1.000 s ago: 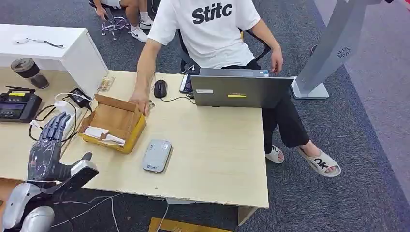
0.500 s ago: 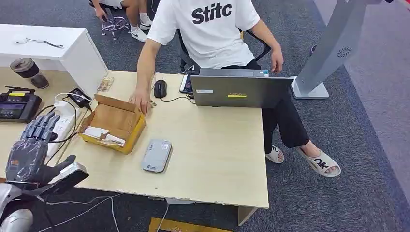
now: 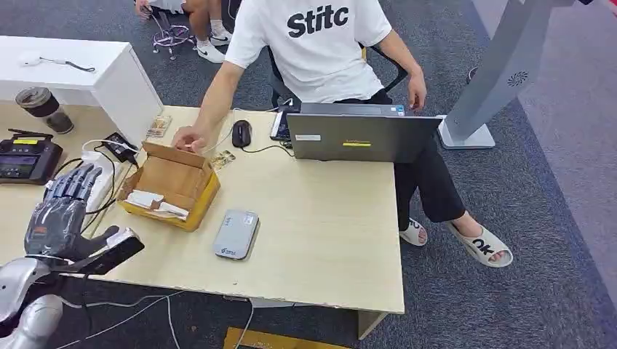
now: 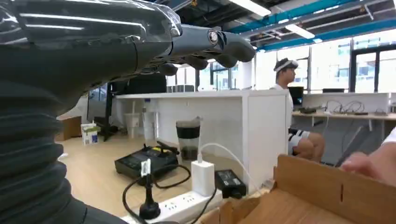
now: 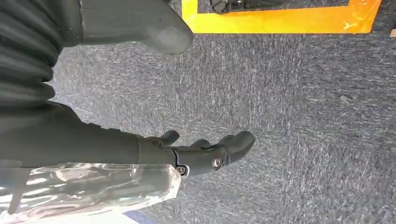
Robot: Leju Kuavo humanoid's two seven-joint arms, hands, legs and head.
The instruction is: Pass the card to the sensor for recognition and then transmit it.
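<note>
Two white packets [image 3: 155,203] in cardboard box [image 3: 190,190]

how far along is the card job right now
Nothing looks done yet. The left hand is raised at the desk's near left corner, fingers spread, holding nothing; the right hand hangs over the carpet, also empty. A small card lies beside the cardboard box, near the person's hand. Still left: picking up the card, presenting it to the grey reader, then handing it over.
</note>
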